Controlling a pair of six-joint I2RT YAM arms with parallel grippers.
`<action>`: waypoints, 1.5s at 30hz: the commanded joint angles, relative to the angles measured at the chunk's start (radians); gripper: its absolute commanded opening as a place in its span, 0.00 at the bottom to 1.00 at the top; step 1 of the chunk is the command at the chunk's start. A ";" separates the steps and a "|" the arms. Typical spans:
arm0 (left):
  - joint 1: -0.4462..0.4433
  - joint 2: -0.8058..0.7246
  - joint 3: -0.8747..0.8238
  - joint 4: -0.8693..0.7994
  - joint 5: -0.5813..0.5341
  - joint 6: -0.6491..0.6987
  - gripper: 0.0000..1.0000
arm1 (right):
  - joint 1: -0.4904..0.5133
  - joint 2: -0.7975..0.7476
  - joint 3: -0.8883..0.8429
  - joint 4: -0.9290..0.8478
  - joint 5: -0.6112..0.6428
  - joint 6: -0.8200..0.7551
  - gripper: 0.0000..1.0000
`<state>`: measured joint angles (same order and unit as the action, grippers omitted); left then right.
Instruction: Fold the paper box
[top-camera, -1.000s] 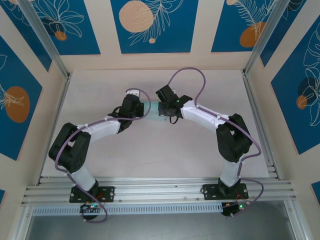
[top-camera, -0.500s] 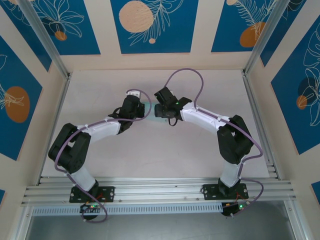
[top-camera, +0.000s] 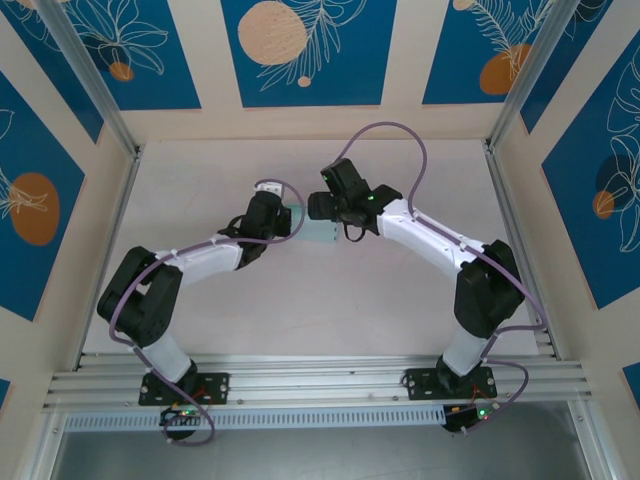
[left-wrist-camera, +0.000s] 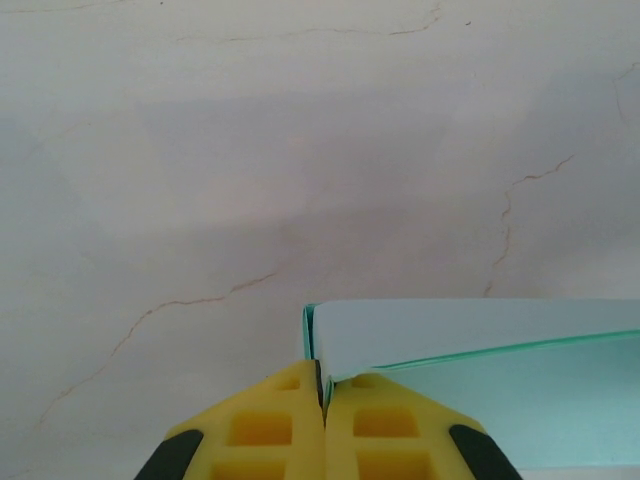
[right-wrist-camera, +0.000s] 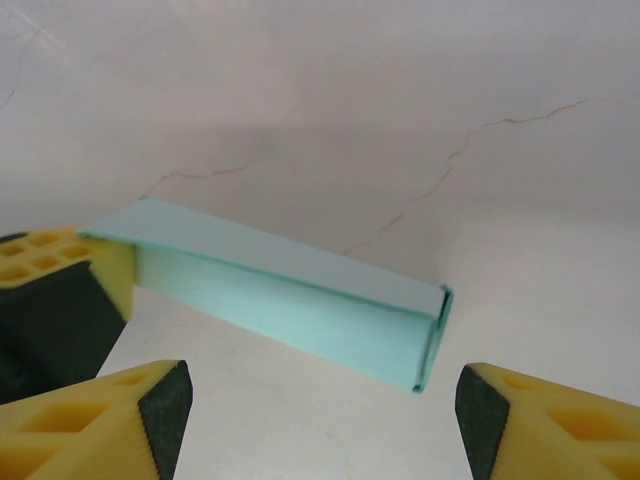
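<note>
Over the right part of the box, the right gripper (right-wrist-camera: 320, 388) stands with its yellow ribbed jaws spread wide, one to each side of the box's near face and clear of it, gripping nothing. It looks placed so that either a flap or the body could be taken next.

Just beyond them lies the pale light-blue thin-card paper box (right-wrist-camera: 290, 300), already a long rectangular sleeve held up above the white, hairline-cracked tabletop (right-wrist-camera: 400, 100). The end of the box toward the right arm is open, its card edges showing, so I judge the end closure is what remains.

At the opposite end of the box, the left gripper (left-wrist-camera: 322, 385) is clamped tight on the card, its two yellow pads pressed together over the corner edge. That pinch probably anchors the light box so it cannot slide or spring apart while the other arm works.

From overhead, the box (top-camera: 318, 232) is held up mid-table, with the left gripper (top-camera: 285, 215) at its left end and the right gripper (top-camera: 322, 205) over its right part.
</note>
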<state>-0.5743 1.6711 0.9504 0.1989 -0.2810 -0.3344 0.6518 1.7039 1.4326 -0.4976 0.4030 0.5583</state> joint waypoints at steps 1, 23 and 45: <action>-0.025 0.059 -0.047 -0.178 0.072 -0.020 0.00 | -0.049 -0.002 0.032 -0.004 -0.051 0.035 0.71; -0.026 0.070 -0.053 -0.165 0.060 -0.041 0.00 | -0.133 0.041 -0.186 0.161 -0.302 0.198 0.48; -0.026 0.089 -0.103 -0.130 0.031 -0.054 0.00 | -0.110 0.019 -0.324 0.217 -0.290 0.229 0.35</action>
<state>-0.5747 1.6840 0.9184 0.2817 -0.2981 -0.3618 0.5198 1.6909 1.1519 -0.0925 0.1276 0.8181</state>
